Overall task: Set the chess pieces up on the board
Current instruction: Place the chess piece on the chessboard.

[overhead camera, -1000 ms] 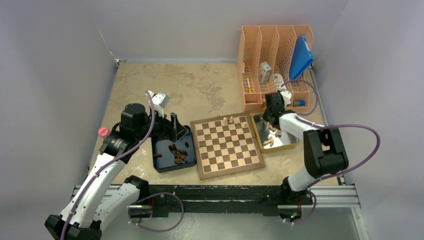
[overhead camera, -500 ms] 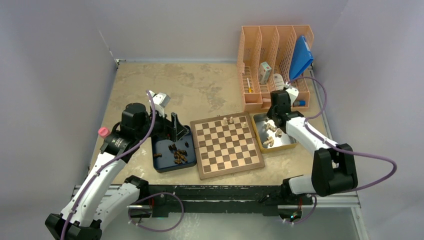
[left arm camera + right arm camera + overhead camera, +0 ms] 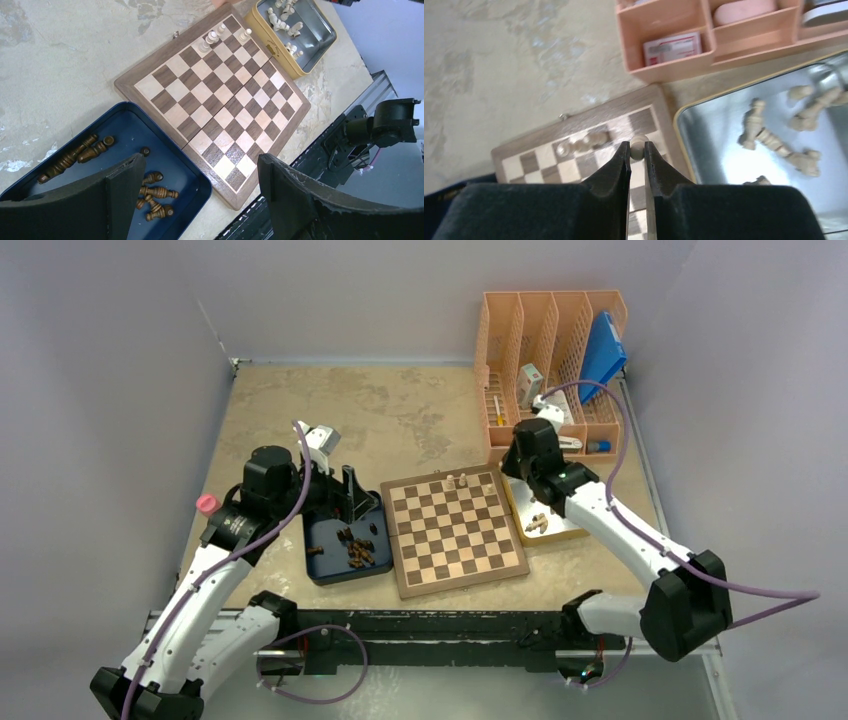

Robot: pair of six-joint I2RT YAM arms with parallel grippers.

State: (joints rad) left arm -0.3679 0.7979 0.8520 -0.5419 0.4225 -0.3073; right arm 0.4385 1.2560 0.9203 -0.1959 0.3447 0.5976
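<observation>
On the chequered wooden board (image 3: pixel 215 115), three pale turned pieces (image 3: pixel 214 36); upright, knob-topped

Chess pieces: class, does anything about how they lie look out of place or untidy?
Yes. The dark pieces lie toppled in the blue tray, pale ones in the yellow tray; just three pale pieces stand on the board.

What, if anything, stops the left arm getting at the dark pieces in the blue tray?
Nothing visible, so probably yes. The left gripper hangs open above the blue tray, the dark pieces lie loose and uncovered in it, and the right gripper is over the board's far corner.
</observation>
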